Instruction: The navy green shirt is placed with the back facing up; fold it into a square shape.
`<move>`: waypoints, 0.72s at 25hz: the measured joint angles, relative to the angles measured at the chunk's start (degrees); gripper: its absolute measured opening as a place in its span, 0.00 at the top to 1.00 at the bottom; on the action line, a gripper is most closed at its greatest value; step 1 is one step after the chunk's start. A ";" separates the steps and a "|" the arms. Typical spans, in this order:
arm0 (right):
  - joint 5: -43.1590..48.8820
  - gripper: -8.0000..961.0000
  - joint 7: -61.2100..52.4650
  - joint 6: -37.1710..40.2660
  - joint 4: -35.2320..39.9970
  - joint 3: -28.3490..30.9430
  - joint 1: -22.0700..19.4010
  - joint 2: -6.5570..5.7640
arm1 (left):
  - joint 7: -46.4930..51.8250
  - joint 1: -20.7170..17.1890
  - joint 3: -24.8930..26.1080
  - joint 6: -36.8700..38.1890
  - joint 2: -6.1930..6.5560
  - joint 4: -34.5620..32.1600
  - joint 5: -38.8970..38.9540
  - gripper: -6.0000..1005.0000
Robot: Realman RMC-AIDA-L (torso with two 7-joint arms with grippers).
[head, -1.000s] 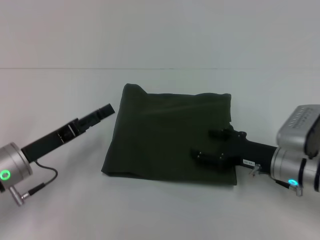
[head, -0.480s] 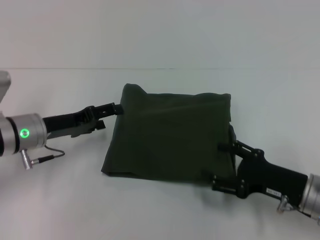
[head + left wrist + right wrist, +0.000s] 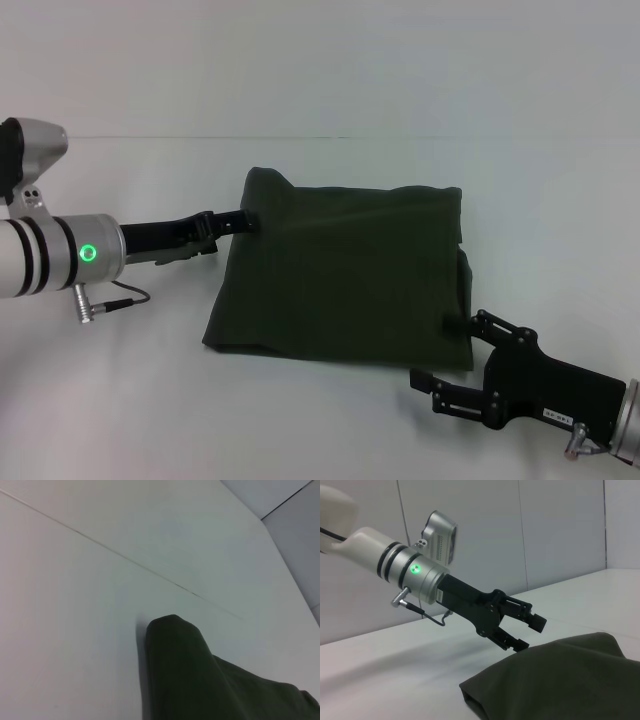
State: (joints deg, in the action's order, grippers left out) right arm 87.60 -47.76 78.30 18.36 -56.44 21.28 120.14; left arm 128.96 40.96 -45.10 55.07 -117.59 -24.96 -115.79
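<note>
The navy green shirt (image 3: 340, 270) lies folded into a rough square in the middle of the white table, plain side up. My left gripper (image 3: 238, 220) reaches in from the left to the shirt's left edge, near the far left corner. In the right wrist view the left gripper (image 3: 527, 634) is open, with its lower finger (image 3: 516, 644) at the edge of the shirt (image 3: 560, 680). The left wrist view shows the shirt's rounded corner (image 3: 185, 670). My right gripper (image 3: 436, 352) is open, just off the shirt's near right corner, holding nothing.
The white table (image 3: 120, 400) extends on all sides of the shirt, with a thin seam line (image 3: 330, 137) across the back. A cable (image 3: 110, 300) hangs from the left wrist. A white wall (image 3: 555, 525) stands behind the table.
The right gripper has pulled back off the top of the shirt to the near right. The left gripper has moved right, up to the shirt's left edge. The shirt has kept its shape.
</note>
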 joint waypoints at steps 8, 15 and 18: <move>0.03 0.04 0.04 0.00 0.00 -0.07 0.37 0.00 | -0.71 -0.45 -0.08 -3.34 -1.42 0.00 -0.08 0.07; 0.03 0.04 0.04 -0.36 0.01 -0.07 0.54 0.00 | -0.84 -0.52 -0.08 -3.56 -2.26 0.80 -0.18 0.07; 0.03 0.04 0.04 -0.37 0.01 -0.07 0.54 0.00 | -0.84 -0.31 -0.08 -3.38 -2.37 1.34 -0.28 0.07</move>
State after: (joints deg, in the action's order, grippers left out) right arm 87.63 -47.72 77.93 18.37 -56.52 21.82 120.14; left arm 128.12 40.65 -45.17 51.68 -119.96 -23.62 -116.07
